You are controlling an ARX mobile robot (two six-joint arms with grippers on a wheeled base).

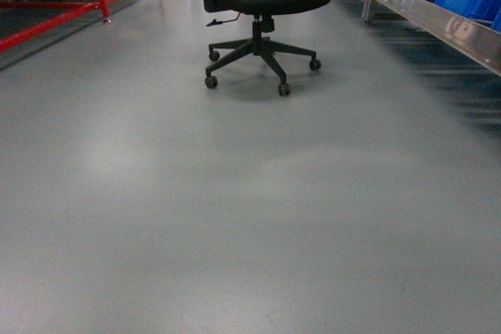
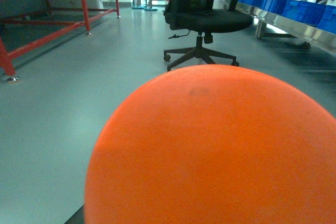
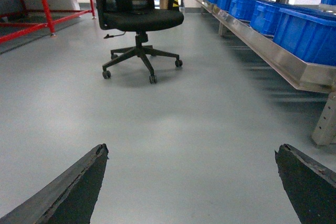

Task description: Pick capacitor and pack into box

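Filling the lower centre and right of the left wrist frame, the orange capacitor [image 2: 215,150] hides the left tool, its grip impossible to judge, while the right tool [image 3: 191,182] gapes wide above grey floor [image 3: 199,124], a black office chair [image 3: 137,19] at upper left.

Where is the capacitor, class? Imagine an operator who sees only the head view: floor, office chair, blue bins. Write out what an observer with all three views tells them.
Operator: I see no capacitor. Is it anywhere?
Observer: Yes. The capacitor fills the left wrist view, right up against that camera.
Operator: Is the left gripper shut on it?
Observer: Cannot tell; the fingers are hidden behind it.
Operator: And the right gripper?
Observer: The right gripper is open, with only bare floor between its fingertips.
Operator: Any sign of the box?
Observer: None in any view.
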